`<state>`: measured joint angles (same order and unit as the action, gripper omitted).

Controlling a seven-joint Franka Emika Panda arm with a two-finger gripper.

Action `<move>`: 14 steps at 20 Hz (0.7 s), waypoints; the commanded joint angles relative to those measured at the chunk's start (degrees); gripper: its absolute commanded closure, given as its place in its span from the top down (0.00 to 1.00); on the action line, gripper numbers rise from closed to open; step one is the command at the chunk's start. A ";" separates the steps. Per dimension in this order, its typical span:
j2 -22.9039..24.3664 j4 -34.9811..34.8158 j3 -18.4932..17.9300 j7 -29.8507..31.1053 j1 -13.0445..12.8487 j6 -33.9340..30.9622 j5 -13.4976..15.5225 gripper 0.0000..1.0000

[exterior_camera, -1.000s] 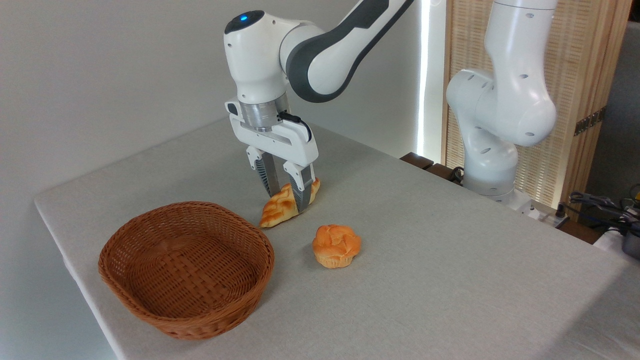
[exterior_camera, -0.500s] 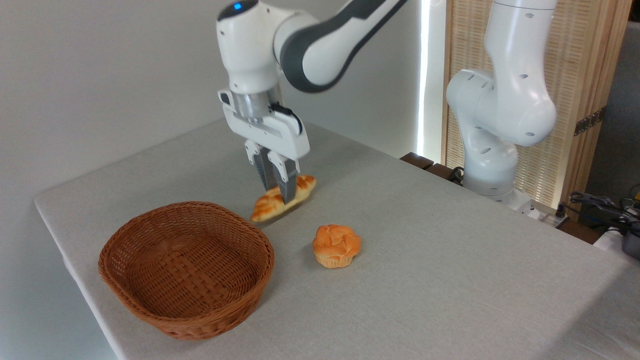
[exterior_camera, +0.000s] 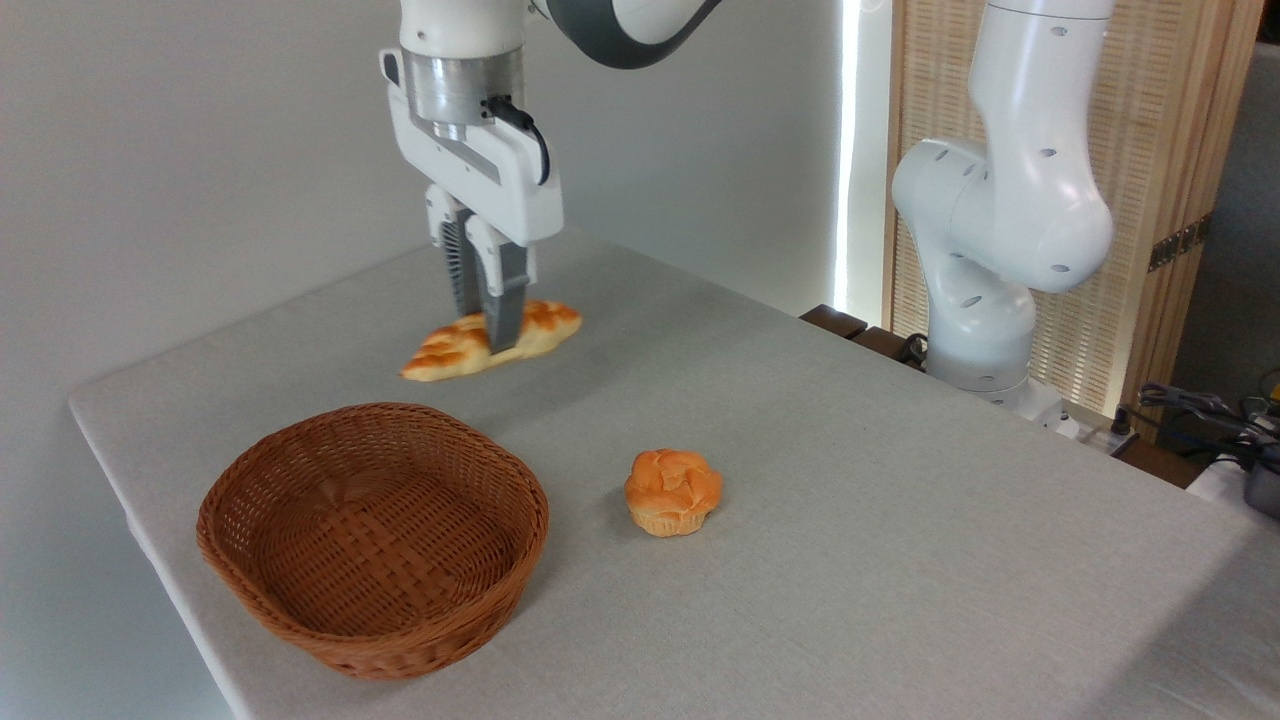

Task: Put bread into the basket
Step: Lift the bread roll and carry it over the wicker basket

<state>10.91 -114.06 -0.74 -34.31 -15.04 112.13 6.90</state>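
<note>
Moved: hand [exterior_camera: 488,335] up and left since the earlier frame, bread carried with it
Hand: fingers clamped across the middle of the bread [exterior_camera: 452,349]
Bread: airborne, roughly level, above the bench [exterior_camera: 900,520] behind the basket [exterior_camera: 372,535]
Basket: near the bench's left front edge, interior open
Bun [exterior_camera: 673,491]: right of basket, apart from it

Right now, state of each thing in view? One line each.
Braided golden-brown bread loaf: held in the air above the table, roughly level, not in the basket.
Two-finger tool: shut on the loaf, pinching it near the middle.
Round woven reddish-brown wicker basket: upright on the table, nothing inside.
Round orange muffin-shaped bun: upright on the table, right of the basket, untouched.
Grey table: bears the basket and the bun.
</note>
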 commanded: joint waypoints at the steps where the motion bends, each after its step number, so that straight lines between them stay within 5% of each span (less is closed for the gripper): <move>1: -4.57 1.65 -1.19 -3.13 -0.17 10.28 1.71 0.44; 9: -12.05 1.74 -0.75 -3.04 -0.87 26.02 1.36 0.45; 14: -14.08 1.74 -0.31 -3.04 -1.13 29.64 1.01 0.58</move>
<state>-2.02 -113.39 -0.97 -36.00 -15.73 139.77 7.35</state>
